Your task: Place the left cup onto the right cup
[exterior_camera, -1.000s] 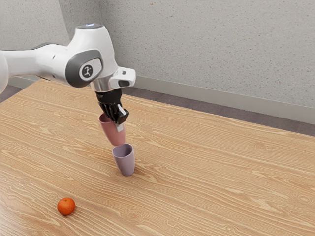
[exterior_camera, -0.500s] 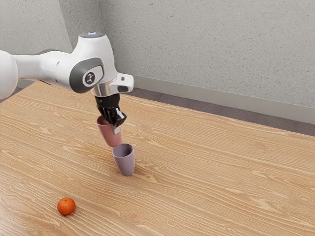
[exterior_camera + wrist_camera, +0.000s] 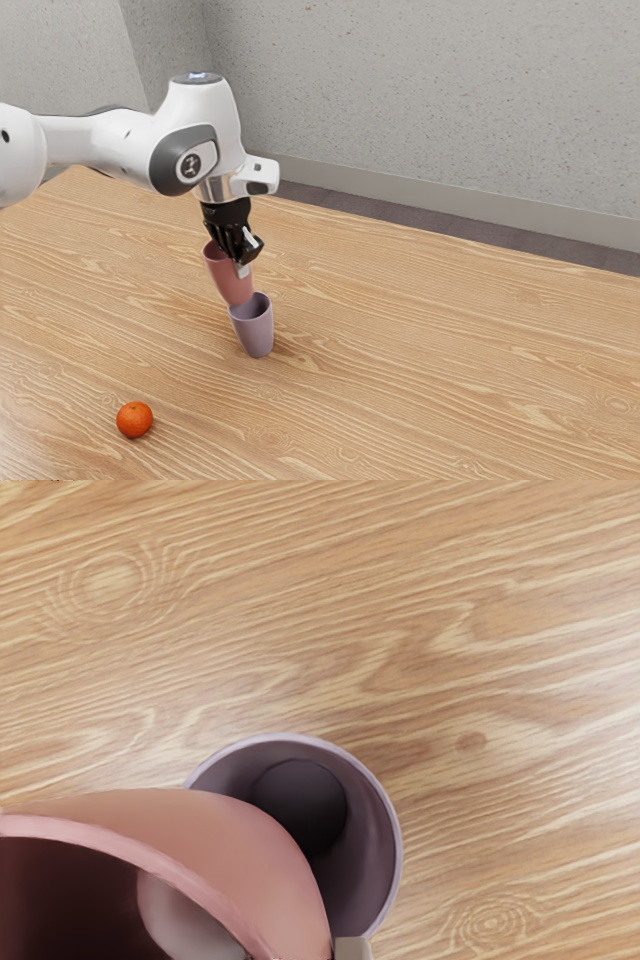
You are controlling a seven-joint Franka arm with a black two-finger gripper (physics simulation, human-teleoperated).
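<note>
Claw (image 3: 240, 247) is clamped on the rim of the pink cup (image 3: 228, 276), one finger inside the wall and one outside, as far as the exterior view lets me judge. Pink cup hangs just below the claw, mouth up and about upright. Its base sits right at the mouth of the purple cup (image 3: 252, 325), which stands upright on the desk (image 3: 450, 350) directly under the claw. Cannot tell if base and rim are touching yet. In the wrist view the pink cup covers only one side of the purple cup's opening and the rest of the bore is visible, so the two look off-centre.

Risks from here, my judgement:
- Offset: lowering now may land the pink base on the purple rim instead of inside it, and the push could tip the purple cup or shove it across the desk.
- Letting go while off-centre: the pink cup could roll off the rim and fall beside the claw instead of nesting.
- Rim-only grip: contact with the purple rim may twist the pink cup in the fingers and tilt it.

Orange (image 3: 134, 419) lies well away from the claw, no collision worry.
</note>
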